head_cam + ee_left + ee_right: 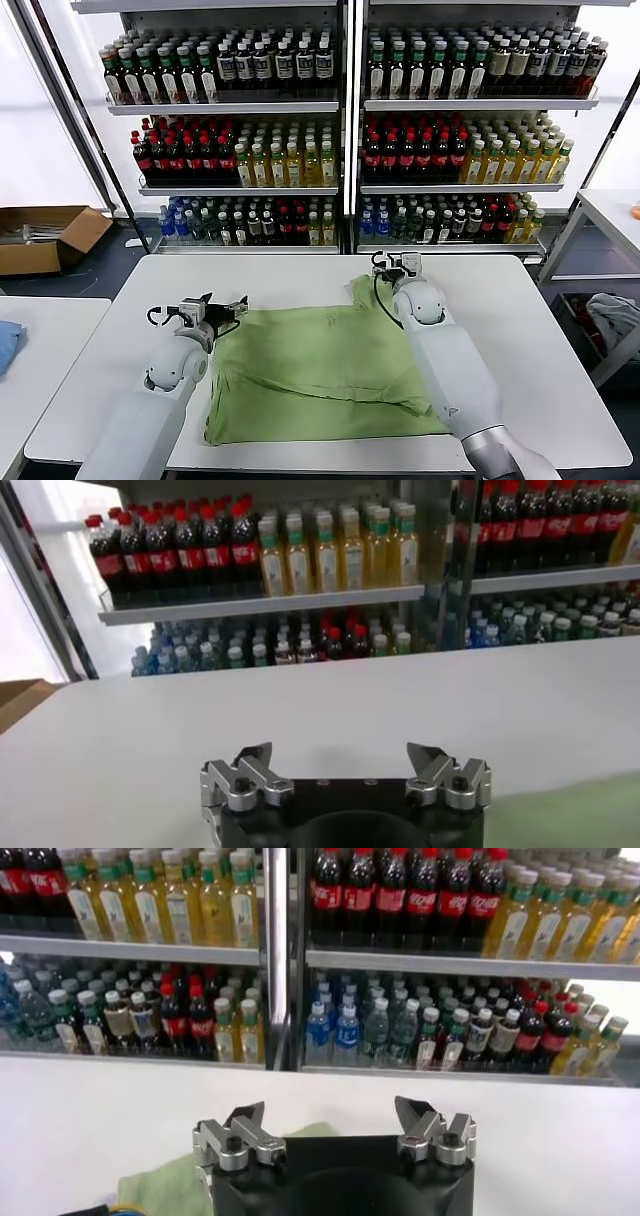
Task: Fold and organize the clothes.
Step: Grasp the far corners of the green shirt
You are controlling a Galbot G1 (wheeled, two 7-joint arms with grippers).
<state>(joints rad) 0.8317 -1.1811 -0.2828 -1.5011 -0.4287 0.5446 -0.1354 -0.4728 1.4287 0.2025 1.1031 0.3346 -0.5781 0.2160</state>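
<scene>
The clothes, a light green shirt [320, 370], lie partly folded and flat on the white table [540, 340], with one sleeve reaching toward the far edge. My left gripper [225, 308] hovers at the shirt's far left corner, open and empty. In the left wrist view that gripper [340, 755] points over bare table, and the shirt [580, 820] shows only at the edge. My right gripper [395, 265] stands open just beyond the shirt's far right sleeve. The right wrist view shows this gripper [330, 1113] empty, with the shirt [165, 1186] below and beside it.
Shelves of bottles [345, 150] stand behind the table. A cardboard box [45, 235] lies on the floor at the left. A blue cloth [8, 340] rests on a side table at the left, and a grey-white cloth heap [615, 315] sits at the right.
</scene>
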